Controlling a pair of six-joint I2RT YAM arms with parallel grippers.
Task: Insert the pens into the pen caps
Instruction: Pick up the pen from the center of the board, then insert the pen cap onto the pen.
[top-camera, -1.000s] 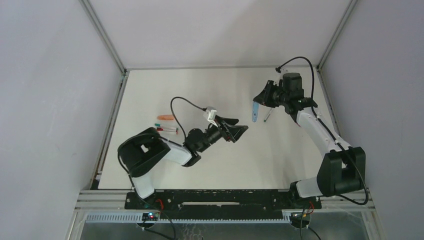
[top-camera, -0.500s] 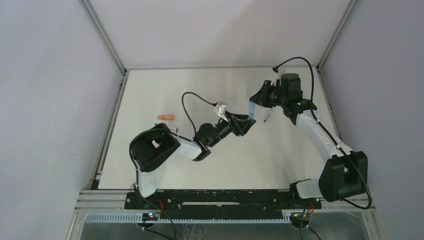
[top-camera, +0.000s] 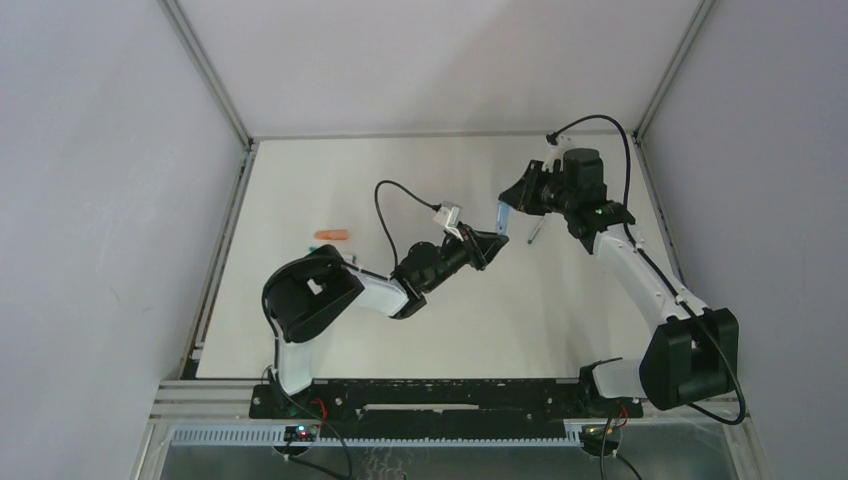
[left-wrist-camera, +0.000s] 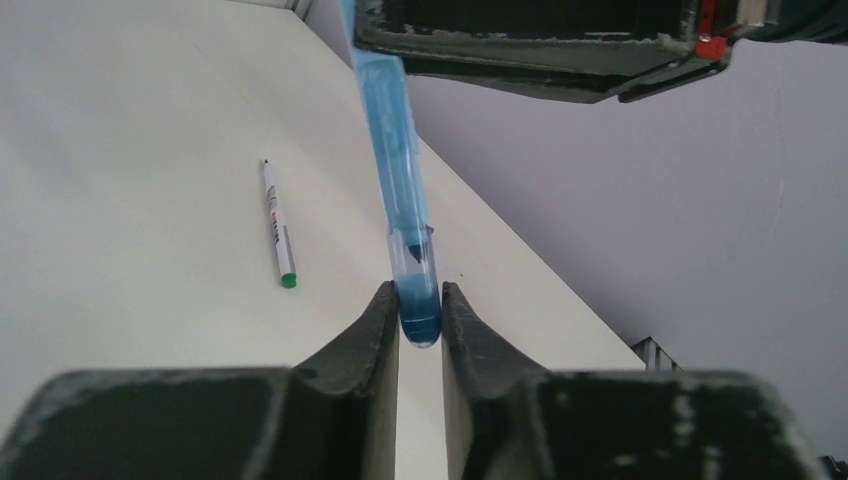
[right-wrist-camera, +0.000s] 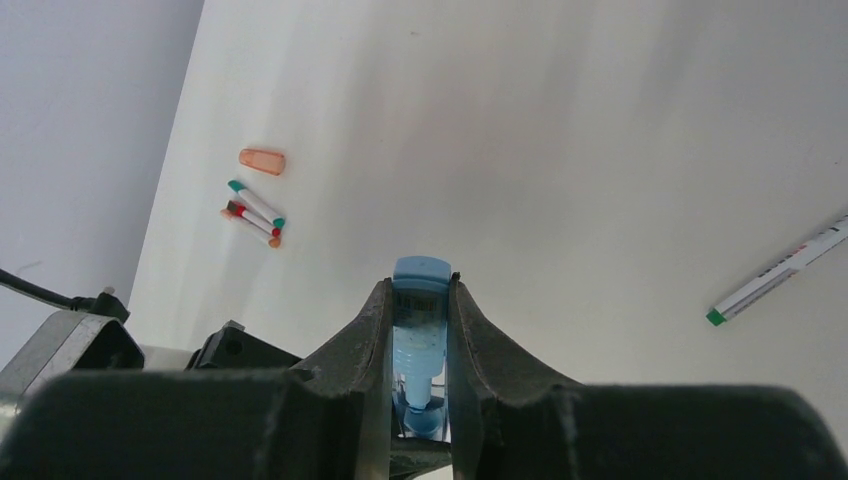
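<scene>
- Reaching in, my left claw (left-wrist-camera: 420, 303) has pinched the light blue pen (left-wrist-camera: 398, 160) at its lower end; my right claw (right-wrist-camera: 418, 300) grips its top.
- Any skewed pull could bend or drop it.

Soft, even light is falling from overhead, keeping the matte white counter (top-camera: 300, 200) evenly bright, with only faint, soft-edged shadows showing on it; the plain grey walls (top-camera: 100, 200) are reading dimmer. In the wrist views the dark plastic fingers (left-wrist-camera: 340, 400) of the left pincer (left-wrist-camera: 418, 295) and the right pincer (right-wrist-camera: 418, 290) are blurring close to the lens, while the translucent light-blue plastic tube (left-wrist-camera: 392, 150) is glowing slightly, with light passing through it and the counter beyond looking sharp.
</scene>
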